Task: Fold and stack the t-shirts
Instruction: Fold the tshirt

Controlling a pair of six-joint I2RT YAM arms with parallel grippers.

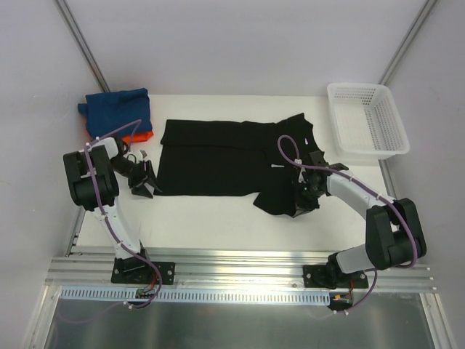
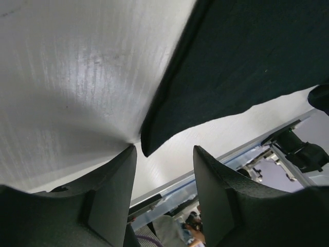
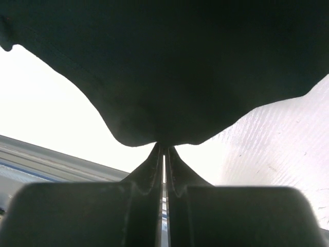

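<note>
White worktop (image 1: 211, 218) inside a pale booth carries everything I must handle. A black soft-cloth t-shirt (image 1: 218, 163) lies spread across its middle. The body is flat toward the left, and the sleeves and the collar with a small white tag are toward the right, where the cloth is bunched.

My right gripper (image 3: 163, 150) has its fingers pressed together on the near edge of this shirt at the sleeve end. The wrist view shows the cloth drawn into a little peak at the tips. My left gripper (image 2: 164, 154) is low over the worktop with its fingers apart. The near left corner of the hem lies just ahead of the gap, not yet between the fingers.

I judge the step in hand is to take the second corner and then fold the near edge over. To do it well, I would slide the left gripper forward until the corner sits deep between the fingers. Then I would close it, lift both ends to the same height and keep the cloth taut.

A folded blue cloth t-shirt (image 1: 116, 109) sits at the far left corner, with an orange cloth t-shirt (image 1: 143, 137) showing under its near edge. Both are near the left arm, so a wide swing could disturb them. A white plastic mesh basket (image 1: 367, 120) stands at the far right, apart from the shirt. The purple cable loop (image 1: 285, 149) of the right arm hangs above the cloth and could snag.
</note>
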